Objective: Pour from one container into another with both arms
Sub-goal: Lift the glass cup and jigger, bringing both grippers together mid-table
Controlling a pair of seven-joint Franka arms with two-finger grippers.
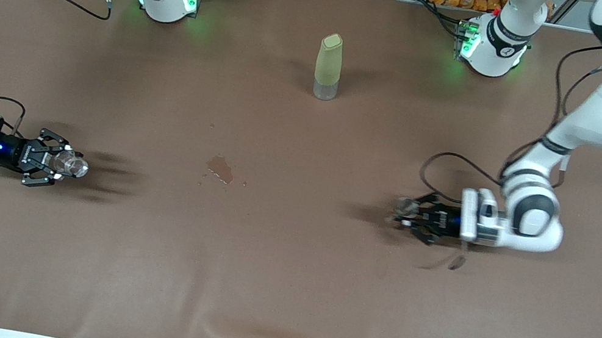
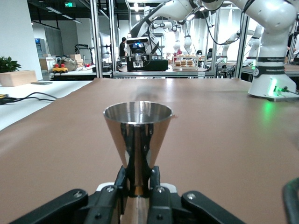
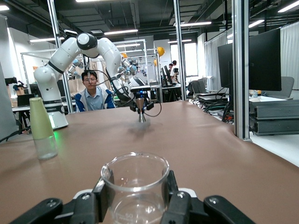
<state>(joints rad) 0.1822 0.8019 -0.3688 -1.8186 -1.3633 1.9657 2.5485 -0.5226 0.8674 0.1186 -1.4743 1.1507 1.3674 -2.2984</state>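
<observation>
The right gripper pinches the glass cup; the left gripper pinches the jigger at its waist. They sit well apart — a mistimed tilt risks spilling onto the table.

One glass cup, one metal jigger, one olive bottle, two arms

A tall olive-green bottle with a clear base stands upright on the brown worktop, and a small wet spot lies nearer the front camera than the bottle.
</observation>
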